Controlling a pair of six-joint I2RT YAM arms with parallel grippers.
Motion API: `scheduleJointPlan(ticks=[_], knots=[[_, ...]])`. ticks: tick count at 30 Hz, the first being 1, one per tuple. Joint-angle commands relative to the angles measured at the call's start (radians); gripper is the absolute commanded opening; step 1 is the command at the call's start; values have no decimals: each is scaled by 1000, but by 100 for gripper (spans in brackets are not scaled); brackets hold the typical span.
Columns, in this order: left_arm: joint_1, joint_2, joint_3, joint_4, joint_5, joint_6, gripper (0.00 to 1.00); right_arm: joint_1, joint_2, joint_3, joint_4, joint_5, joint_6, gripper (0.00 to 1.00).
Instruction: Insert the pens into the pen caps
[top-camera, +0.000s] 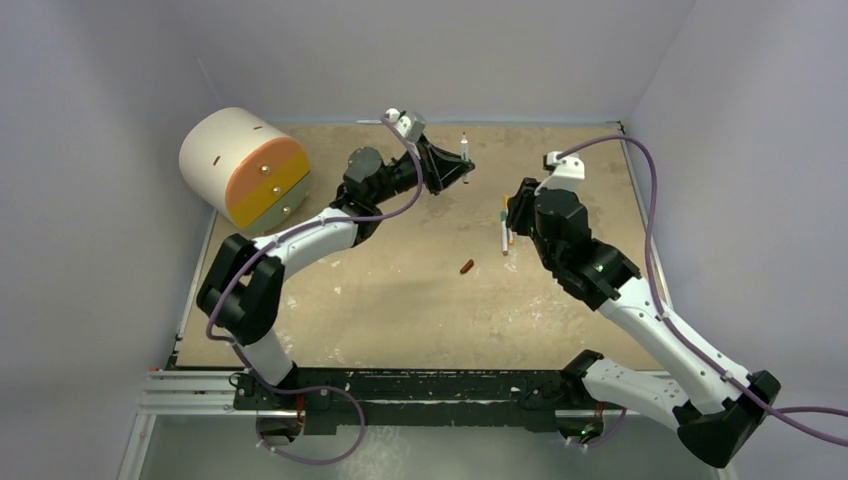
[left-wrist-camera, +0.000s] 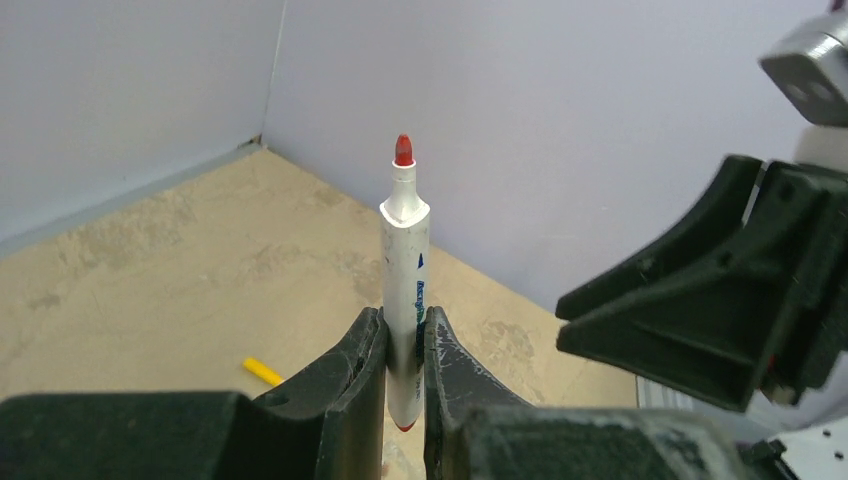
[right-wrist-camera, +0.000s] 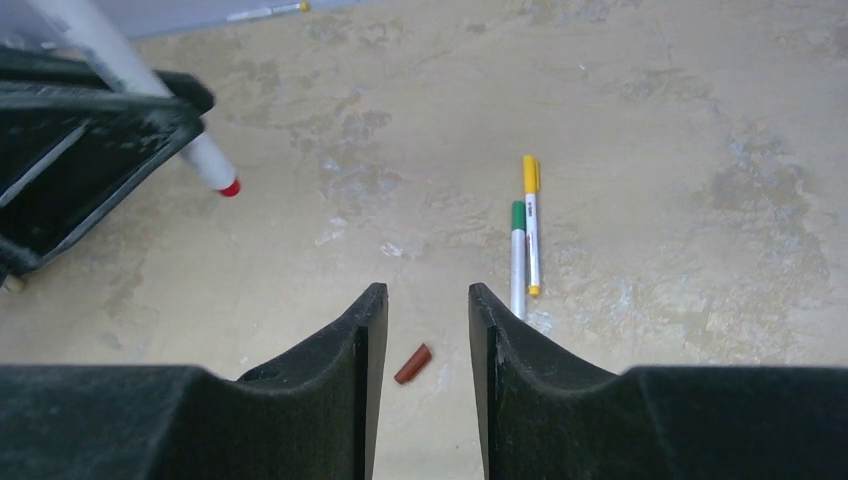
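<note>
My left gripper (top-camera: 462, 168) is shut on a white pen (left-wrist-camera: 404, 270) and holds it upright above the table, its red tip (left-wrist-camera: 403, 150) pointing up. The same pen shows in the right wrist view (right-wrist-camera: 200, 150). My right gripper (right-wrist-camera: 427, 295) is open and empty, hovering over a dark red-brown cap (right-wrist-camera: 412, 363) that lies on the table (top-camera: 467, 266). Two capped pens lie side by side just right of it, one green-capped (right-wrist-camera: 518, 262), one yellow-capped (right-wrist-camera: 531, 225). The yellow-capped pen lies on the table ahead of the left gripper.
A large cream and orange cylinder (top-camera: 245, 165) stands at the back left. Another pen (right-wrist-camera: 265, 12) lies by the far wall. The two grippers are close together at the back middle of the tan table (top-camera: 400, 300), the right one (left-wrist-camera: 720, 290) beside the held pen.
</note>
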Motion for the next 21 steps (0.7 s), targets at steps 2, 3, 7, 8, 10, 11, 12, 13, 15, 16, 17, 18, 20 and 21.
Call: scheduleJointPlan(ticks=[2, 3, 7, 8, 10, 11, 12, 13, 15, 16, 17, 18, 20, 21], knots=[[-1, 96, 47, 120, -79, -265, 0, -9, 38, 31, 66, -111, -108, 40], [-1, 104, 48, 139, -85, -295, 0, -10, 35, 25, 85, -130, -120, 42], [-2, 133, 55, 176, -92, -389, 0, -10, 23, -6, 164, -196, -157, 52], [-2, 140, 54, 190, -91, -404, 0, -10, 22, -13, 180, -204, -161, 53], [-2, 150, 57, 193, -87, -433, 0, -9, 32, -18, 190, -206, -161, 53], [-2, 153, 57, 170, -88, -424, 0, -10, 40, -18, 189, -201, -157, 53], [-2, 153, 61, 123, -105, -392, 0, -9, 49, -18, 188, -194, -152, 53], [-2, 156, 67, 33, -134, -344, 0, -10, 56, -18, 182, -185, -146, 53], [-4, 165, 63, -133, -216, -228, 0, -13, 73, -13, 159, -163, -126, 53], [-4, 173, 51, -188, -268, -183, 0, -15, 81, -11, 150, -158, -118, 53], [-4, 187, 38, -236, -314, -144, 1, -17, 89, -12, 138, -150, -108, 53], [-6, 199, 28, -286, -367, -110, 4, -22, 96, -14, 127, -144, -95, 53], [-19, 223, 13, -378, -462, -54, 9, -30, 105, -28, 115, -150, -74, 54], [-26, 233, 4, -401, -500, -28, 10, -34, 105, -34, 117, -159, -66, 54]])
